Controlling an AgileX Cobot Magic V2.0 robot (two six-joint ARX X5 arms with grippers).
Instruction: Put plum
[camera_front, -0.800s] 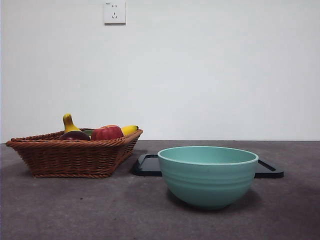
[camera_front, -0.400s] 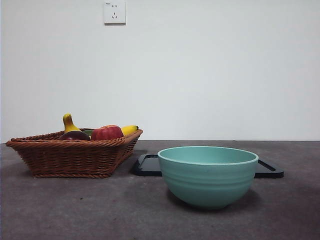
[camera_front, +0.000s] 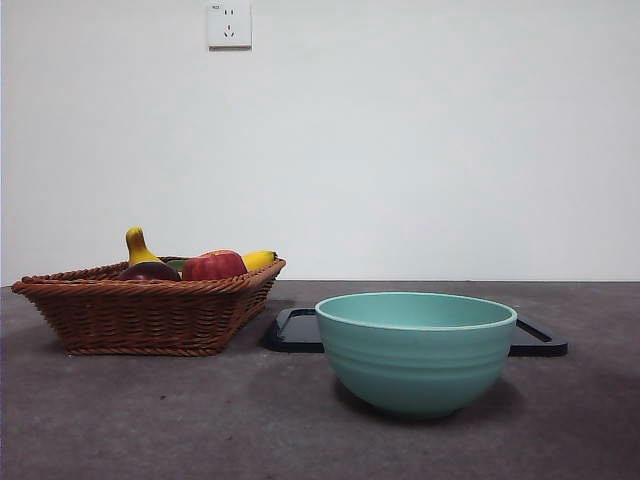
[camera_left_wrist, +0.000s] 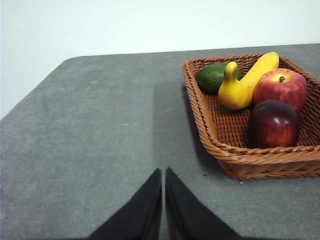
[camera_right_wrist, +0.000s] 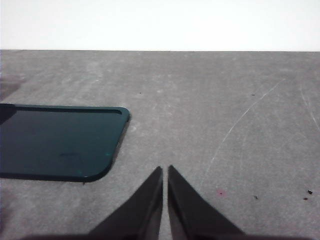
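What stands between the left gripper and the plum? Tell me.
Only the wicker basket's near rim. The plum lies just behind it, beside the red apple. The left gripper, shut, is over bare table short of the basket.

Glossy plum; woven wicker basket

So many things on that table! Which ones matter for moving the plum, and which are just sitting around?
For the job:
- plum, dark maroon, in the basket
- wicker basket holding it
- left claw, nearest the basket, shut

Just lying about:
- red apple
- banana
- green avocado
- black tray
- right claw, shut, waiting
- teal bowl, possibly the destination; unclear
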